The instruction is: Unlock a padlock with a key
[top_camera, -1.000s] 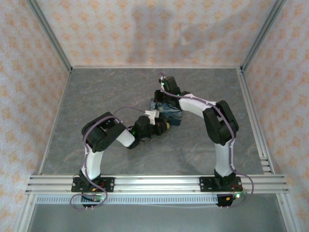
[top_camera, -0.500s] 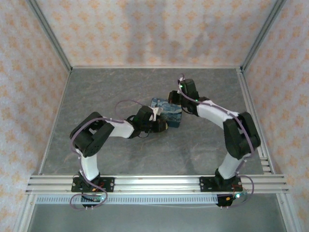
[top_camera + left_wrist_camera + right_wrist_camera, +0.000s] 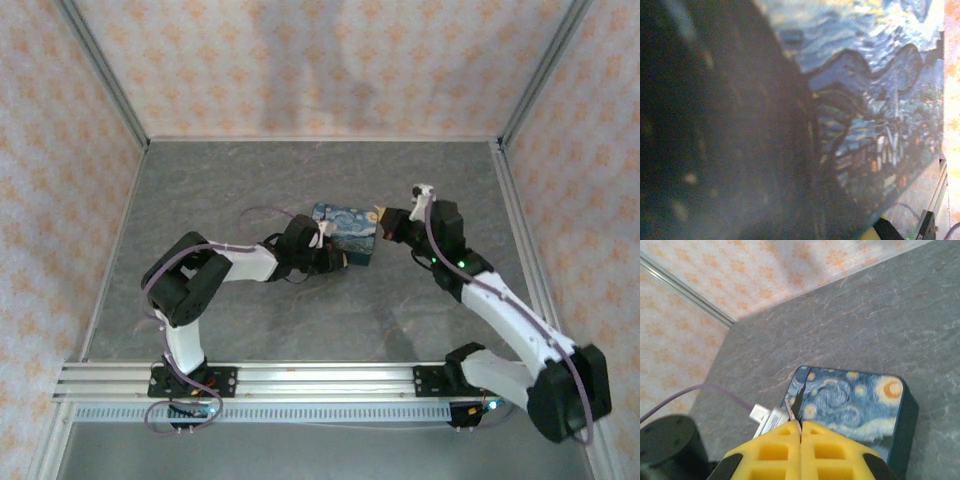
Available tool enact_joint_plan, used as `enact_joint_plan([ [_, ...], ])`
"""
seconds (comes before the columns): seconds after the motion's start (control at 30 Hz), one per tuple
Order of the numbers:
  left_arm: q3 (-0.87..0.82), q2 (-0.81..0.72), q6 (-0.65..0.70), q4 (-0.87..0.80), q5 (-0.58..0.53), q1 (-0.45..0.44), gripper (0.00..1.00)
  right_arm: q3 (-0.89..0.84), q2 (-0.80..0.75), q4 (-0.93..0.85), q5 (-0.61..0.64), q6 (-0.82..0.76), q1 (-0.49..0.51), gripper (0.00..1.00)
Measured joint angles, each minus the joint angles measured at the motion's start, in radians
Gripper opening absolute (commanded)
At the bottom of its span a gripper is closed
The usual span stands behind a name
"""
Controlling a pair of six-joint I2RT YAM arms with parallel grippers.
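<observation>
Pinching a thin sliver, likely the key (image 3: 793, 409), the right gripper (image 3: 801, 429) is hovering at the tin (image 3: 345, 230). The left gripper (image 3: 335, 258) is crowding its side, nearly closed, and I cannot tell where the padlock is sitting. A weak pinch is risking key twist at insertion.

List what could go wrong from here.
1. The left gripper sits against the tin. Its wrist view is mostly dark blur, so it could shove the tin unseen.
2. The right gripper pinches what looks like the key by its very end. It could twist or slip on contact.
</observation>
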Motion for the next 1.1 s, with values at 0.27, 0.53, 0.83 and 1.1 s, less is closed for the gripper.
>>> enact_joint_plan([
  [0.27, 0.051, 0.0, -0.067, -0.018, 0.029, 0.001, 0.0, -0.248, -0.188, 0.082, -0.059, 0.162, 0.0, 0.0],
  [0.53, 0.055, 0.0, -0.126, -0.014, 0.052, 0.009, 0.0, -0.422, -0.282, 0.258, -0.114, 0.299, 0.0, 0.0],
  [0.83, 0.055, 0.0, -0.172, 0.021, 0.056, 0.024, 0.0, -0.539, -0.284, 0.431, -0.122, 0.395, 0.0, 0.0],
  [1.1, 0.055, -0.001, -0.209, 0.068, 0.055, 0.04, 0.0, -0.549, -0.127, 0.587, -0.103, 0.443, 0.027, 0.0],
])
